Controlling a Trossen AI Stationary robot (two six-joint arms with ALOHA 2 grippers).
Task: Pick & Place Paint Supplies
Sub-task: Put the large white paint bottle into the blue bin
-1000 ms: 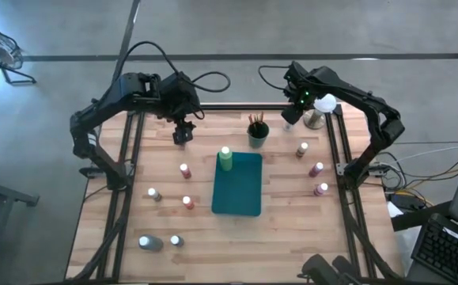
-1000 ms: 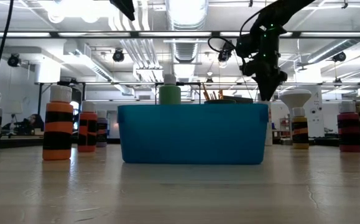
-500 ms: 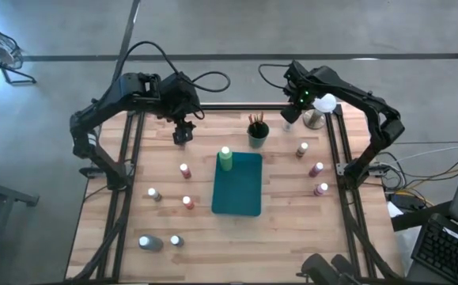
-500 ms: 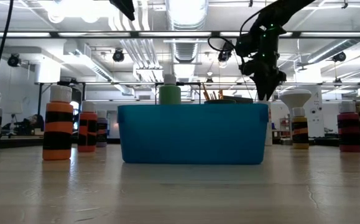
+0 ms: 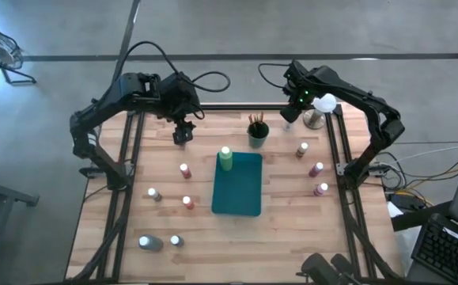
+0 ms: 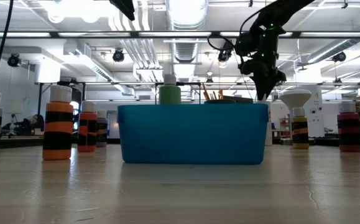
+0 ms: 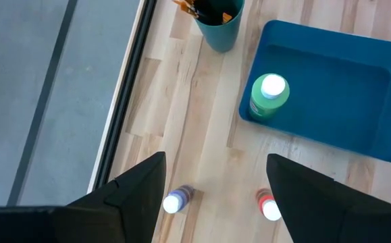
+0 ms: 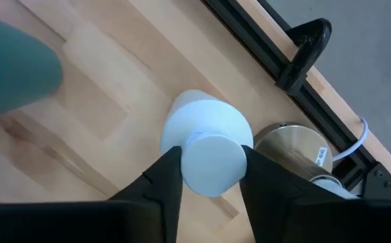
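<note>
Since the earlier frame the right end effector (image 8: pixel 210 152) has shifted only slightly at the far right of the bench (image 5: pixel 205 237), and nothing else has moved; its fingers (image 8: pixel 165 172) are closed against both sides of the cap of a white-capped bottle (image 8: pixel 209 131), which stands on the bench just beside a metal stand (image 8: pixel 293 152); the left end effector (image 5: pixel 183 134) hangs open over the far left; the light-green bottle (image 5: pixel 225 158) stands in the far left corner of the teal tray (image 5: pixel 240 198).
</note>
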